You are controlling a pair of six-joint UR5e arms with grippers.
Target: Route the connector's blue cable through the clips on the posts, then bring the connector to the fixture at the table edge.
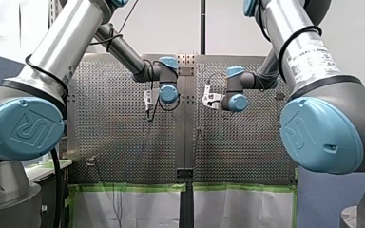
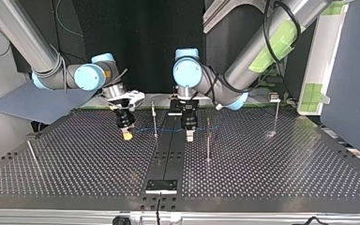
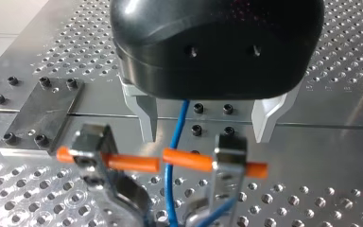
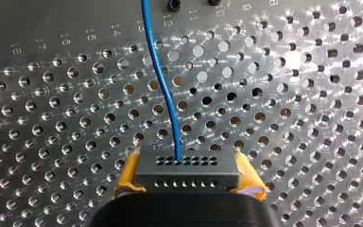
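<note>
In the right wrist view my right gripper [image 4: 186, 187] is shut, its yellow pads [image 4: 128, 172] clamping a dark grey connector [image 4: 186, 169]. The blue cable [image 4: 163, 80] leaves the connector and runs ahead over the perforated table. In the top view my right gripper [image 2: 127, 135] hangs left of a thin post [image 2: 154, 119], and the cable [image 2: 143, 130] stretches from it toward my left gripper [image 2: 189, 135]. In the left wrist view my left gripper [image 3: 207, 130] is open. The cable [image 3: 178, 127] passes between its metal fingers [image 3: 146, 116] without touching them, down through a clip with orange sleeves [image 3: 186, 159].
More posts stand in the top view: one just right of my left gripper [image 2: 208, 140], one far right [image 2: 276, 115], one leaning at the left [image 2: 32, 152]. A black plate [image 2: 161, 186] sits at the near table edge on the centre strip.
</note>
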